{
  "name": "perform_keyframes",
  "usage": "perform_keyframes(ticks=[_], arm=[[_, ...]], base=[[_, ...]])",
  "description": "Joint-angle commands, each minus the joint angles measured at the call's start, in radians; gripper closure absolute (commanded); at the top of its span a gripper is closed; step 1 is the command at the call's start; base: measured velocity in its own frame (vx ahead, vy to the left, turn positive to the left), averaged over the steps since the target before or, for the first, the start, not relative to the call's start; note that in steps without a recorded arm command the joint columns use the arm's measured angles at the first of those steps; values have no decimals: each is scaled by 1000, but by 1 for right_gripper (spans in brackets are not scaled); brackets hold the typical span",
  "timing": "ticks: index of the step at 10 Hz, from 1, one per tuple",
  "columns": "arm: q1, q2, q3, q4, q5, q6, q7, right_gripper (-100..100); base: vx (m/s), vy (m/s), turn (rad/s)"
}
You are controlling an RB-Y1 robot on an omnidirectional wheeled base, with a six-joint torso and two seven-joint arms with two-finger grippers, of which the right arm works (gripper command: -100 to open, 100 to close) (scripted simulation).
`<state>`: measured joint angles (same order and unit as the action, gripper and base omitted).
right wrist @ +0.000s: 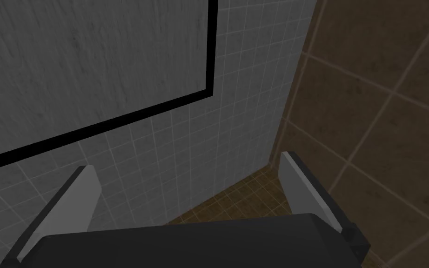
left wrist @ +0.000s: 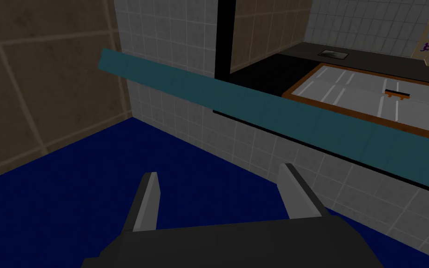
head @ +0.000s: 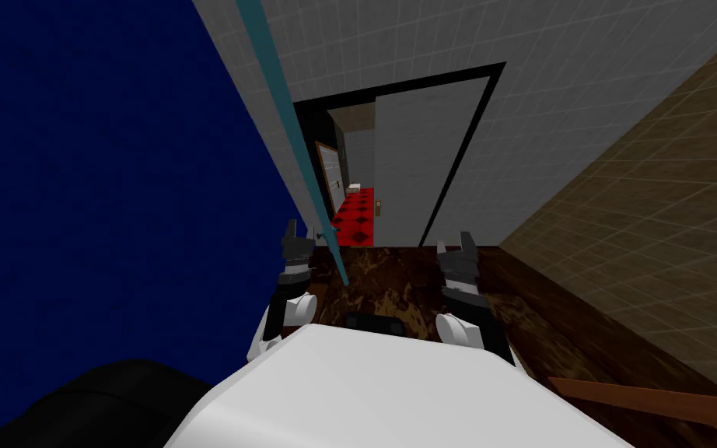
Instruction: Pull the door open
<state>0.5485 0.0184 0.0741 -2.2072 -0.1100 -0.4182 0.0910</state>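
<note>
your left pincer (left wrist: 218, 170) is hanging wide and empty in front of a dark blue wall (left wrist: 92, 186). its fingers are pointing toward the door's teal edge (left wrist: 255, 109), whose long axis is running straight across in front of them. this arm is sitting nearer. your right pincer (right wrist: 189, 160), also wide, is facing a grey tiled wall (right wrist: 162, 139), well apart from the door. the head view is adding what looks like a small grey handle (head: 320, 233) just beside the left pincer, and, farther off, a red floor (head: 357, 214) through the doorway.
</note>
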Motion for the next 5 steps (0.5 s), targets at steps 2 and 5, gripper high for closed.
perform_keyframes(ticks=[2,5], arm=[[-33,-18,-11,56,-26,-4,15,-100],[-74,-37,-24,123,-57,-8,34,-100]], base=[[35,61,99],[112,-47,95]])
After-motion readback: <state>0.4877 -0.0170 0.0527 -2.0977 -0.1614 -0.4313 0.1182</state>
